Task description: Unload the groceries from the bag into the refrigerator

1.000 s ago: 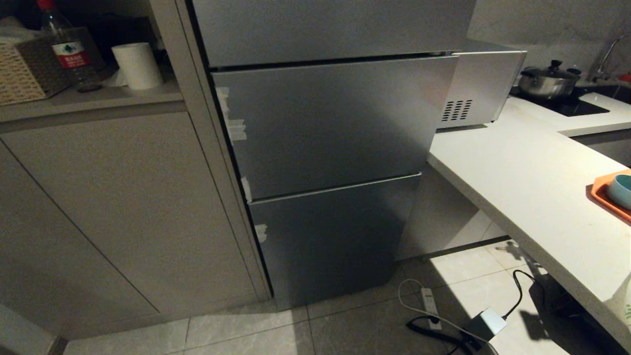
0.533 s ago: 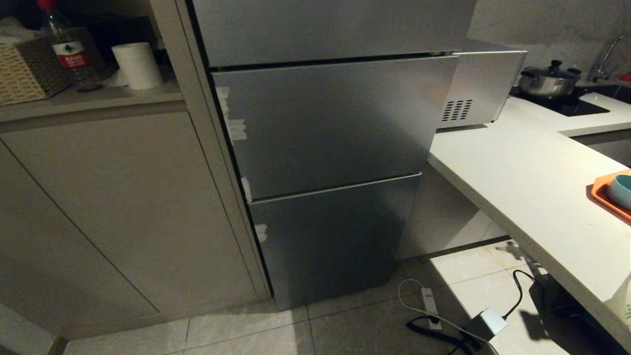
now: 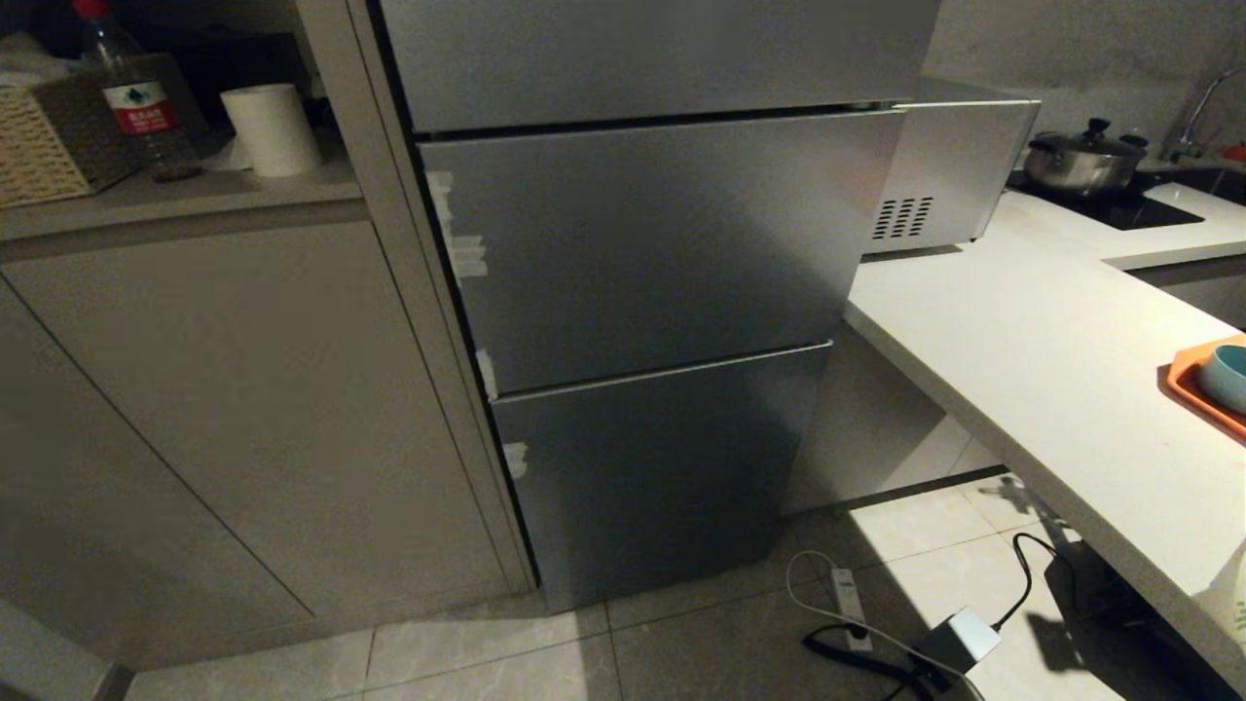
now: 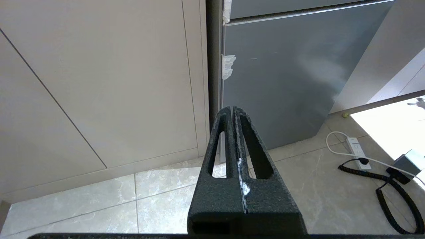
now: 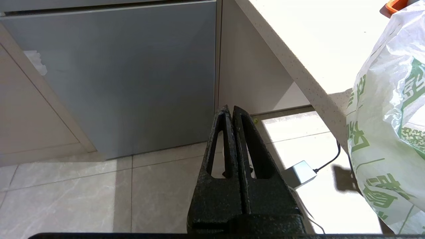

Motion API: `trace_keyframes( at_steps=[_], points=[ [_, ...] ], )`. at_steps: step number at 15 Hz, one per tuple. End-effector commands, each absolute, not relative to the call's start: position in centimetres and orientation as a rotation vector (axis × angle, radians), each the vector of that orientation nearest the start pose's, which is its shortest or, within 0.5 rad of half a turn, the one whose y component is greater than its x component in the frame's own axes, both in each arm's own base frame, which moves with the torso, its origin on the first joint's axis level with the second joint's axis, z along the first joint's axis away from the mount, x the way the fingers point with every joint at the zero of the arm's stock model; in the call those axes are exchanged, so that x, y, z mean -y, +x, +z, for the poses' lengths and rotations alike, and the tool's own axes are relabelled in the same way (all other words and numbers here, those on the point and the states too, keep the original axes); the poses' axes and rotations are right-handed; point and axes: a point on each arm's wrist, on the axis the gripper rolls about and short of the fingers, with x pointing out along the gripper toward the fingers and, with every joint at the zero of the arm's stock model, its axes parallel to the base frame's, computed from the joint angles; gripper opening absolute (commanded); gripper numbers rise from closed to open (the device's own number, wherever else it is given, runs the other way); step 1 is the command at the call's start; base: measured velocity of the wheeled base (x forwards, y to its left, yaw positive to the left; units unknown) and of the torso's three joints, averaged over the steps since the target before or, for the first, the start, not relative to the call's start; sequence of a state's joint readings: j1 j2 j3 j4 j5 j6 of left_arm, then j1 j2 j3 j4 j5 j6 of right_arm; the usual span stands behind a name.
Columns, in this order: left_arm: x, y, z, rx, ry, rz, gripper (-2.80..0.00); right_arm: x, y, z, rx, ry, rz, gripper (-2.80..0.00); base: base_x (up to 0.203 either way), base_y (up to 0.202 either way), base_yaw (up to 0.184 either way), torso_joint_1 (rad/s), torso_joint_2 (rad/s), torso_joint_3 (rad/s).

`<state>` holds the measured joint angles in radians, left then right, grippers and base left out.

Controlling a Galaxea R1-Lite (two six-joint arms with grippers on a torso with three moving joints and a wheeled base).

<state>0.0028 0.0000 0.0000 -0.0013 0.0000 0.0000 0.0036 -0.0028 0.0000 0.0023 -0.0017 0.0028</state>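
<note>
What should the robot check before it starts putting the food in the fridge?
1. Refrigerator doors open: not ok, all shut.
2. Bag within sight: ok, on the counter edge.
3. Left gripper empty: ok, fingers shut on nothing.
4. Right gripper empty: ok, fingers shut on nothing.
5. Floor in front free: not ok, power strip and cables lie by the fridge.
6. Groceries inside the bag: cannot tell.

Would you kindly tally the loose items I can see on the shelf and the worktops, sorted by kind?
Bottle: 1
Paper roll: 1
Wicker basket: 1
Lidded pot: 1
Orange tray: 1
Teal bowl: 1
Plastic bag: 1
Total: 7
</note>
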Motion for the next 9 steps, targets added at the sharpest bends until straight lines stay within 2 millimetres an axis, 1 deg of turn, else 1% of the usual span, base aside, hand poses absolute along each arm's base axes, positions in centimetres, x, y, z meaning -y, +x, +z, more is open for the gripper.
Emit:
trace_keyframes(
  at_steps=[1,9],
  points=[
    [0.01,-2.27,7.57,0.000,0.000,0.003,-2.80,0.01,-2.28,7.53,-0.002,0.003,0.003,-2.80,0.000,0.000,0.000,0.000,0.00,0.000],
    [0.01,-2.27,7.57,0.000,0.000,0.003,-2.80,0.01,-2.28,7.53,-0.002,0.005,0.002,-2.80,0.000,0.000,0.000,0.000,0.00,0.000]
  ],
)
